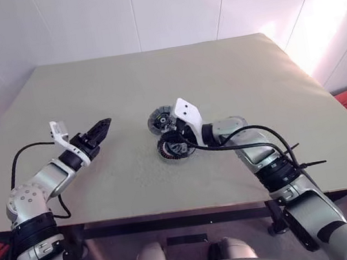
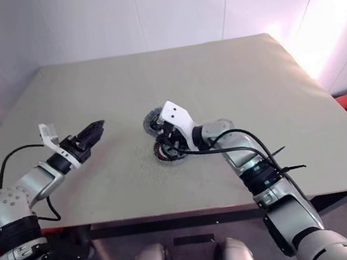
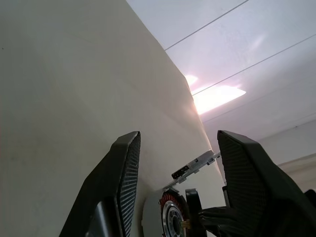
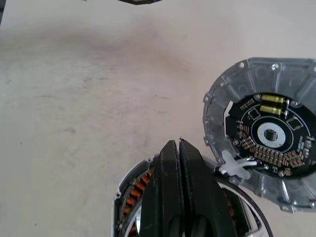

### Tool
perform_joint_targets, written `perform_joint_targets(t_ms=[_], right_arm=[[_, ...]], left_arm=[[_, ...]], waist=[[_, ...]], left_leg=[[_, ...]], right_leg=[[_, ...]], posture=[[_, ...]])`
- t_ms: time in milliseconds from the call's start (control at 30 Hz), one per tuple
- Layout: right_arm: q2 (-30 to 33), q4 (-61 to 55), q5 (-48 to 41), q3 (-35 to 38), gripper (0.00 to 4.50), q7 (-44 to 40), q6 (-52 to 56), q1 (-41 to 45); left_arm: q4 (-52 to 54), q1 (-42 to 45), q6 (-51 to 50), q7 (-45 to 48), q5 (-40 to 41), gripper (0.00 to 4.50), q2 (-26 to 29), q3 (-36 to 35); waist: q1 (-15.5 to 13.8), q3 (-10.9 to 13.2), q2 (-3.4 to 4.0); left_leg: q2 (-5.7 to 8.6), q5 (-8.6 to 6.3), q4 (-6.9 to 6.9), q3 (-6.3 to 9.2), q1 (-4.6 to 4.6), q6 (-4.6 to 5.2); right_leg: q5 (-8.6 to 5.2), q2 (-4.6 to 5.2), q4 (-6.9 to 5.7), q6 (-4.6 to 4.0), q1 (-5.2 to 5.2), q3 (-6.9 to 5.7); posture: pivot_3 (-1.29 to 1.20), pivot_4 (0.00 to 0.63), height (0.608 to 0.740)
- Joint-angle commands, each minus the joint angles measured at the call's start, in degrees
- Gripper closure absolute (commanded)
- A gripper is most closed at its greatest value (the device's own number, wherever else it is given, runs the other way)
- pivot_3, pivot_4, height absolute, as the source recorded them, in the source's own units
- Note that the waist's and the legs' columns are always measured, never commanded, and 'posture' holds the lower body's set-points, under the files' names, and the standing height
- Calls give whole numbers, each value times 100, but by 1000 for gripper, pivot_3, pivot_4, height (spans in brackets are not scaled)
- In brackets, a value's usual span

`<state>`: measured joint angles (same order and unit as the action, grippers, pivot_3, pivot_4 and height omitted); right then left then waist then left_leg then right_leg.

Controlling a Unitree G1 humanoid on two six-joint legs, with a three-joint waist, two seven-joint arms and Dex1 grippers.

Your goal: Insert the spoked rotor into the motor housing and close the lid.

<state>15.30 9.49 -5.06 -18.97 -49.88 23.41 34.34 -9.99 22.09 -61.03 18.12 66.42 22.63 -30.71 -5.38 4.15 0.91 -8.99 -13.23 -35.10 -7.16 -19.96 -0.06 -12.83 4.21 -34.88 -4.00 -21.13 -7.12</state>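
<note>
now: left gripper (image 1: 103, 127) jaws apart, empty | right gripper (image 4: 178, 148) jaws pressed together over spoked rotor (image 4: 136, 190)

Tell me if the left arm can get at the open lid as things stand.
Probably yes. The left gripper hangs open over bare table, with nothing between it and the lid. The shut right gripper sits over the rotor beside the lid, so space there is tight.

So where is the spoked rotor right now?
In the left eye view the spoked rotor lies near the table's middle, under the shut right gripper, with the open lid just beyond it.
</note>
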Motion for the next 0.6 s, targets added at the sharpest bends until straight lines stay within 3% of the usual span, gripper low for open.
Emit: perform_joint_targets(t_ms=[33,367,600], right_arm=[[-161,95,34,-8,4500,60,-182,240],[-178,17,-64,210,4500,79,-163,374],[301,-1201,-746,959,4500,52,796,259]], left_arm=[[123,117,81,20,50,1861,91,-88],[141,93,76,25,61,1861,76,-102],[26,175,78,113,16,1861,-1,4]], waist=[[0,0,0],[0,0,0],[-11,1,-1]], left_leg=[[0,0,0,0,0,0],[0,0,0,0,1,-1],[0,0,1,1,0,0]], right_leg=[[0,0,0,0,-2,0],[0,0,0,-1,-2,0],[0,0,1,0,-2,0]], posture=[[0,0,740],[0,0,740],[0,0,740]])
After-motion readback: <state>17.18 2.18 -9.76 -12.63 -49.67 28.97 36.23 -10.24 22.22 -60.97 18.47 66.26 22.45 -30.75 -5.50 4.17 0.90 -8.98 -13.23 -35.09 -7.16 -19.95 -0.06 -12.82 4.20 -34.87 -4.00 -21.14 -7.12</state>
